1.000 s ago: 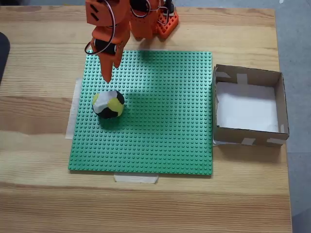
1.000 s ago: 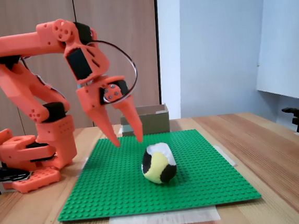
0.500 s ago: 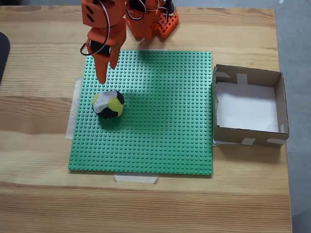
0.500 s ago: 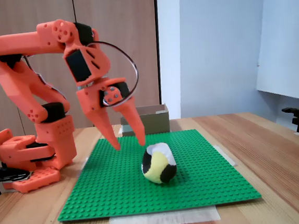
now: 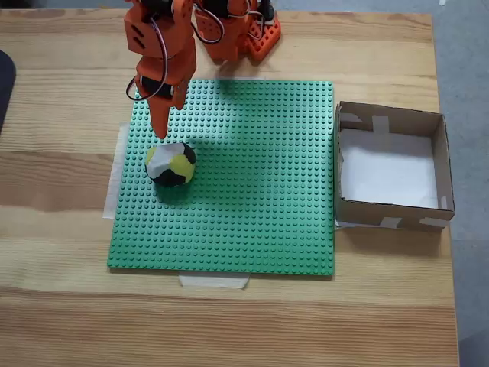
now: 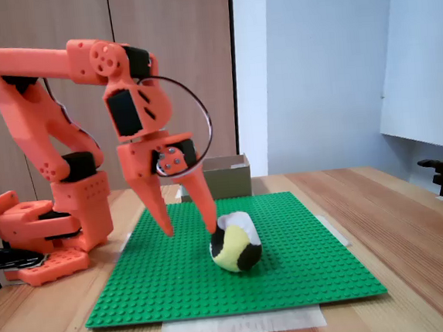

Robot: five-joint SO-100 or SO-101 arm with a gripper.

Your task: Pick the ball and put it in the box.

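Note:
The ball (image 5: 170,164), patched yellow, white and black, rests on the left part of the green studded baseplate (image 5: 260,183). My orange gripper (image 5: 163,131) hangs just behind it, pointing down. In the side fixed view the gripper (image 6: 192,231) is open. Its fingertips are low over the plate, and the right finger (image 6: 203,208) ends close beside the ball (image 6: 236,244); I cannot tell whether it touches. Nothing is between the fingers. The box (image 5: 386,212), brown cardboard with a white floor, stands right of the plate and shows behind the arm as a brown wall (image 6: 224,181).
The arm's orange base (image 5: 248,30) sits at the table's far edge, left in the side view (image 6: 48,228). White tape strips hold the baseplate (image 6: 292,268) to the wooden table. A dark object (image 5: 4,84) lies at the left table edge.
The gripper has come down and forward toward the ball, its tips now level with the ball's top. It stays open. Ball and box have not moved.

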